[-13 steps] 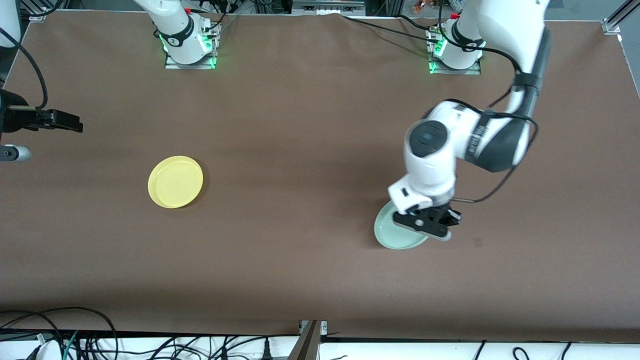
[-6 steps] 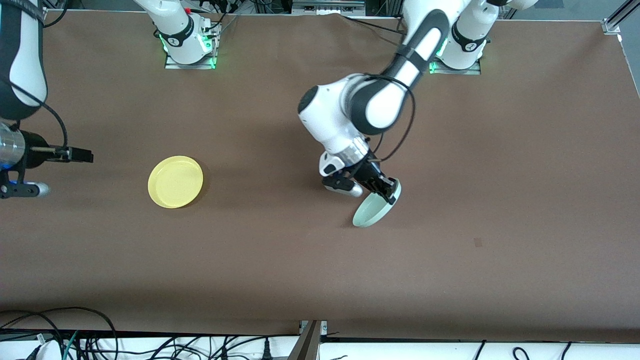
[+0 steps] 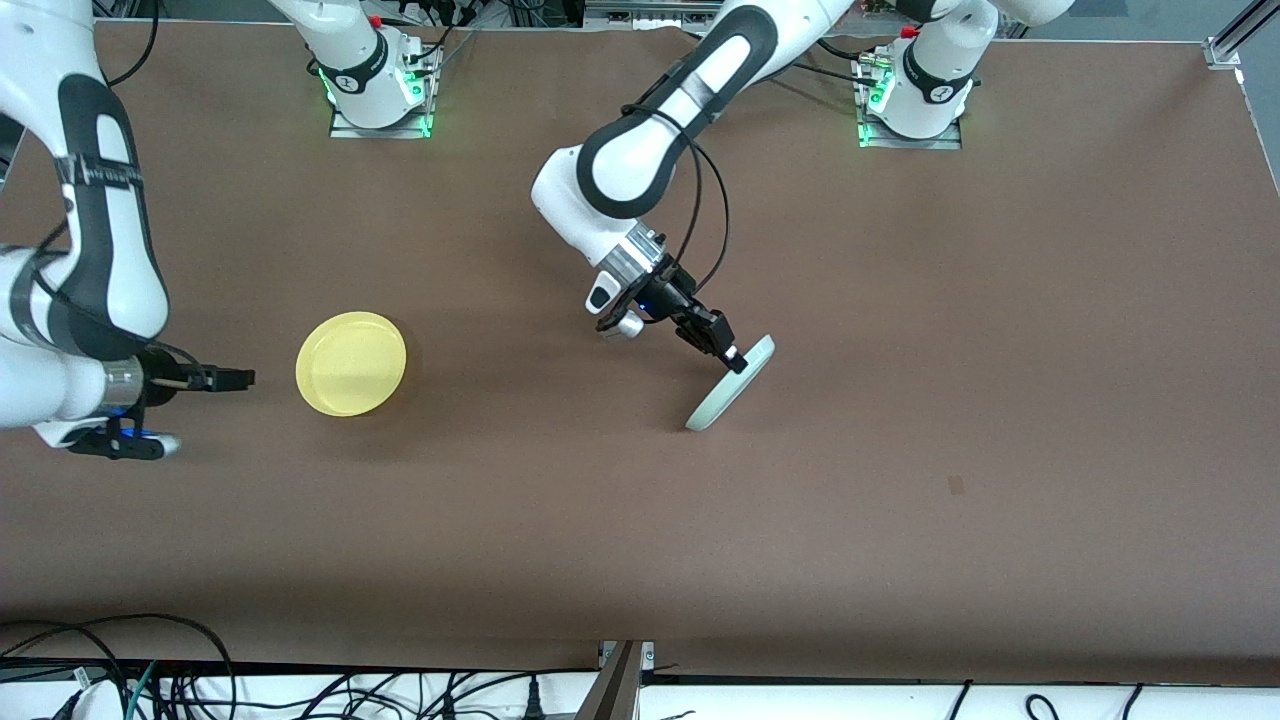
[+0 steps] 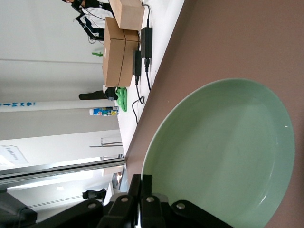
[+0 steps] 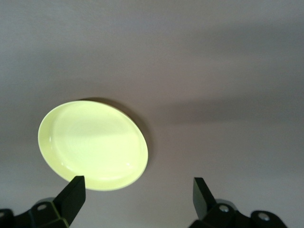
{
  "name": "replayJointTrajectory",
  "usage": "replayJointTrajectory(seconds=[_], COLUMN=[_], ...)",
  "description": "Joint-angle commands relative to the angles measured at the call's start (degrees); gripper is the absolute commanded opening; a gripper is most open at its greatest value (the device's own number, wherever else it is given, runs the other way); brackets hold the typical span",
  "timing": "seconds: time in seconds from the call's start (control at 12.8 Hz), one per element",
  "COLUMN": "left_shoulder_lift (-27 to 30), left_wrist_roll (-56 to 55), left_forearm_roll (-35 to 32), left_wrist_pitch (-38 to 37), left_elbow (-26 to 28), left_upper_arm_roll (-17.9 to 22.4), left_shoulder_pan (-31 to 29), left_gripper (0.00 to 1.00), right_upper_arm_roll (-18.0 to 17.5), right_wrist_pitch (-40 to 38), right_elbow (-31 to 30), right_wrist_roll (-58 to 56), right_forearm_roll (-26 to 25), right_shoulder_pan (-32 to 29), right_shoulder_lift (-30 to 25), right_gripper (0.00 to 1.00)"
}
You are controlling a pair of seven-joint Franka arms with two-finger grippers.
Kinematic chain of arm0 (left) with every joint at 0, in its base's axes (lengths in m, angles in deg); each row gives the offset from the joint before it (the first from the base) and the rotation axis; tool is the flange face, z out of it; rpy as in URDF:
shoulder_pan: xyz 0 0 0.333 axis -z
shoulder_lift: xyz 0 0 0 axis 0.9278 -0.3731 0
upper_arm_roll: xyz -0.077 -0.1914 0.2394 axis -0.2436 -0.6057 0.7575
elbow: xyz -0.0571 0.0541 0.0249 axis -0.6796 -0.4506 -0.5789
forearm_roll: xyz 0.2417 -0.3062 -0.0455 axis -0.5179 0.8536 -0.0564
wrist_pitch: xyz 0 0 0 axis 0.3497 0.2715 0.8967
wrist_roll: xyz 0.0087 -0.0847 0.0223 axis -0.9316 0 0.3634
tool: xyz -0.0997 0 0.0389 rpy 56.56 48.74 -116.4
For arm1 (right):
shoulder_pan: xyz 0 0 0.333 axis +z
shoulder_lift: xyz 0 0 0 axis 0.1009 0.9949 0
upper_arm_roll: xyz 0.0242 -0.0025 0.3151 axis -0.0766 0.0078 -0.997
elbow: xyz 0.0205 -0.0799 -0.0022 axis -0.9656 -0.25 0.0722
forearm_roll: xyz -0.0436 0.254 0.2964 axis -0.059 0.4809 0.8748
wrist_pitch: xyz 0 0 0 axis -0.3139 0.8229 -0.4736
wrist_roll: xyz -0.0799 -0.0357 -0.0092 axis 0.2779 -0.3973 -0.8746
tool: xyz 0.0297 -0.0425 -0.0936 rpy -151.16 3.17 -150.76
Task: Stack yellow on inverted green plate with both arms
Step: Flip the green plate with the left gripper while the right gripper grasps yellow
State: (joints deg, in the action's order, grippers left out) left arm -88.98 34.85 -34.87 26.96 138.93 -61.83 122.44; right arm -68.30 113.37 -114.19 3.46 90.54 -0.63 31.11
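Flip is only partway: the left gripper (image 3: 735,358) is clamped on the rim of the green plate (image 3: 728,387), tipped on edge over mid-table. The yellow plate (image 3: 351,363) sits flat near the right arm's end, untouched, with the right gripper (image 3: 243,378) spread wide just beside it. Stacking isn't started.

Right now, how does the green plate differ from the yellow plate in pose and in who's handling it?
The green plate is tilted steeply, nearly on edge; the yellow plate lies flat on the table, rim up. The left end effector is shut on the green plate's rim; the yellow plate is untouched, with the right end effector open beside it. The green plate is mid-table; the yellow one lies toward the right arm's end. Both are round, shallow-rimmed and look alike in size.
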Motion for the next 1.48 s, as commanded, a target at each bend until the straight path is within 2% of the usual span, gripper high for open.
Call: replayJointTrajectory(seconds=[0.0, 0.23, 0.31, 0.47, 0.78, 1.25, 1.4], left_shoulder_lift=[-2.83, -7.39, -9.32, -10.31, -10.83, -12.86, -12.86], left_wrist_roll=[-0.29, -1.43, -1.43, -2.22, -3.54, -6.53, -7.58], left_forearm_roll=[-1.61, -1.52, -1.52, -1.52, -1.52, -1.26, -1.00], left_wrist_pitch=[-2.25, -3.21, -3.65, -4.01, -4.27, -6.90, -7.52], left_elbow=[-2.72, -4.30, -6.22, -6.50, -6.42, -6.33, -6.07], left_upper_arm_roll=[5.32, 10.96, 11.15, 11.15, 11.15, 11.06, 10.89], left_shoulder_pan=[5.39, 11.82, 12.71, 13.24, 13.68, 17.72, 19.30], left_gripper=[0.00, 0.00, 0.00, 0.00, 0.00, 0.00, 0.00], right_upper_arm_roll=[-0.49, -0.57, -0.57, -0.66, -1.36, -1.72, -1.89], right_wrist_pitch=[4.48, 13.62, 13.91, 15.74, 26.28, 31.30, 31.84], right_elbow=[-3.74, -12.27, -12.99, -15.79, -26.77, -32.14, -32.51], right_wrist_roll=[-1.22, -3.25, -3.25, -3.86, -5.18, -8.26, -11.14], right_forearm_roll=[1.81, 1.90, 1.90, 1.98, 1.90, 2.25, 5.84], right_shoulder_pan=[-1.40, -1.57, -1.66, -1.75, -1.66, -1.75, -1.75], right_shoulder_lift=[0.60, -0.19, -0.45, -0.80, -7.47, -9.32, -8.89], right_gripper=[1.00, 1.00, 1.00, 1.00, 1.00, 1.00, 1.00])
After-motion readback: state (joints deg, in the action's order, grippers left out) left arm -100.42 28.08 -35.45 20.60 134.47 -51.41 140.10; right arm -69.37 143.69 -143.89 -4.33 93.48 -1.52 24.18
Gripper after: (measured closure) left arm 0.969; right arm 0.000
